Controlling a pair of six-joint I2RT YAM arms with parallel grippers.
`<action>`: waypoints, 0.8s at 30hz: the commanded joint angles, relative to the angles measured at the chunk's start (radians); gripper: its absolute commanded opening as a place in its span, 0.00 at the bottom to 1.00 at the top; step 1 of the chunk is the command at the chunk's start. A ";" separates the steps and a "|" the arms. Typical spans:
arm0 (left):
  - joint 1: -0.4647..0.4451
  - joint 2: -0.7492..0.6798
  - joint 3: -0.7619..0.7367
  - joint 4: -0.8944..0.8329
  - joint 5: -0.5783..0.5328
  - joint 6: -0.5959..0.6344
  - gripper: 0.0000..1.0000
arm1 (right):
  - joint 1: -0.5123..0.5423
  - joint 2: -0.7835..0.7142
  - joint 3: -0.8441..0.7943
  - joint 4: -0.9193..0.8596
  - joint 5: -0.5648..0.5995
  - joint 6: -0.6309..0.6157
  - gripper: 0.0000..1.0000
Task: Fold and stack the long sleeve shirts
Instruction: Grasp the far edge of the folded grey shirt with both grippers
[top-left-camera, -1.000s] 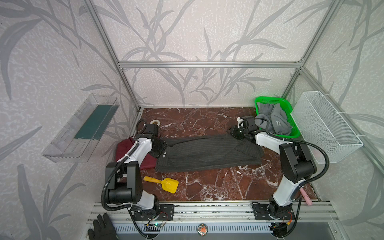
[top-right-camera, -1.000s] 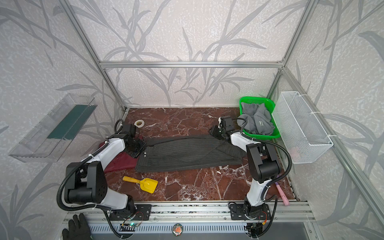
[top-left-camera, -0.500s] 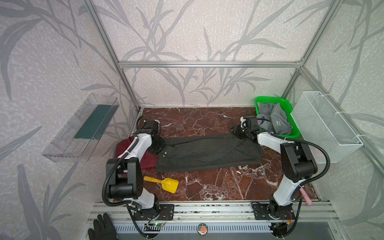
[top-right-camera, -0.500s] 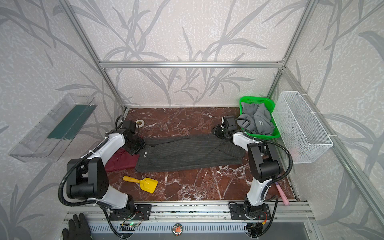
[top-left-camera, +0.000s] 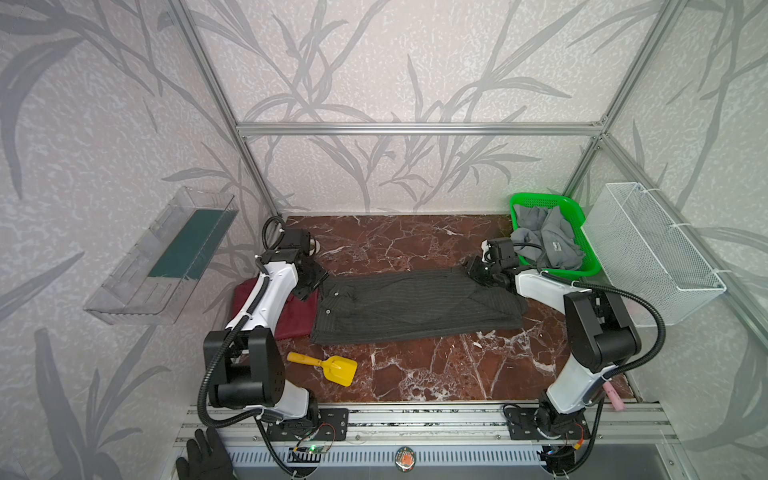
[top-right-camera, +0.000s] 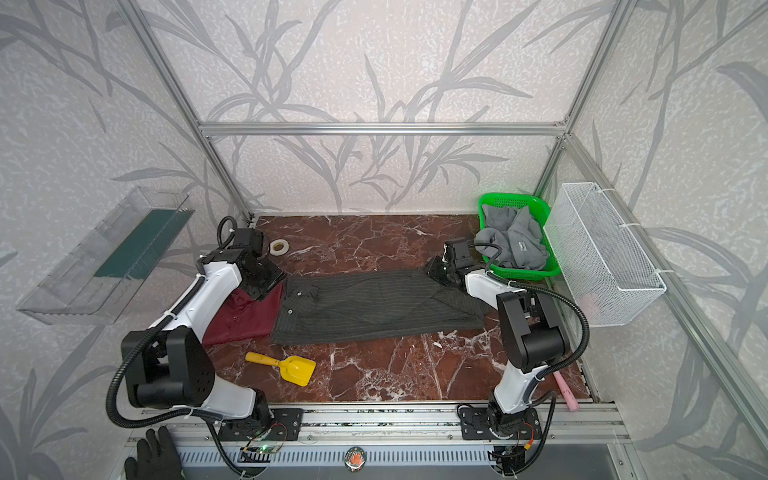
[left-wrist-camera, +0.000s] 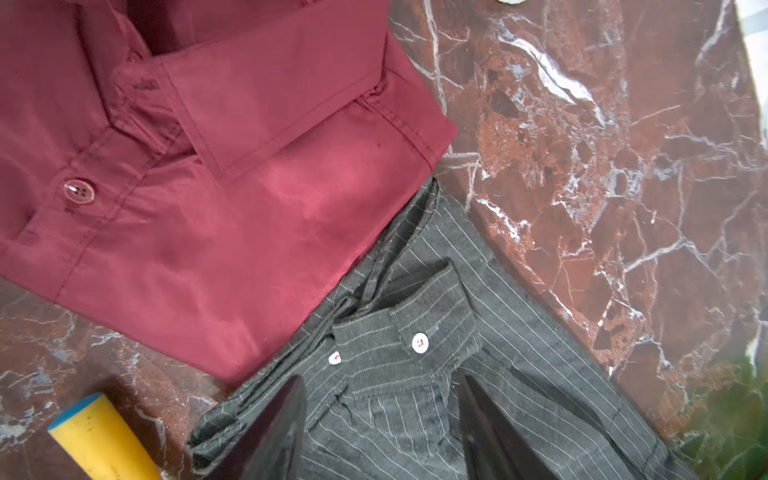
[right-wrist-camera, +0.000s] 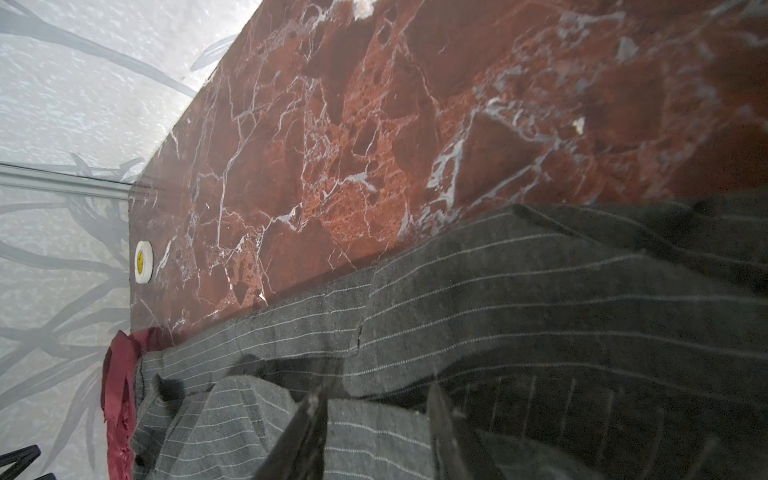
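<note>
The folded plain maroon cloth shirt lies just beside the left gripper, whose jaws stand spread over the cuff end of the dark charcoal pinstriped button-up shirt. That shirt's long axis runs straight across to the right gripper at its far shoulder corner. Those jaws are partly apart with cloth between them, and I cannot tell if they are pinching it. Just beyond that gripper, the crumpled light grey shirt fills the green plastic basket. The red-brown marble tabletop gives folding room nearer the arms' bases.

Left arm, right arm, jaws parted.
</note>
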 joint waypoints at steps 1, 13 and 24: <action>-0.038 -0.002 -0.038 0.037 0.010 -0.019 0.60 | -0.013 0.010 0.010 -0.029 0.045 0.006 0.37; -0.104 0.164 -0.110 0.131 0.037 -0.030 0.60 | -0.065 0.088 -0.016 -0.046 0.129 0.034 0.36; -0.100 0.183 -0.181 0.187 0.054 -0.031 0.61 | -0.078 -0.201 -0.094 -0.091 0.301 -0.024 0.39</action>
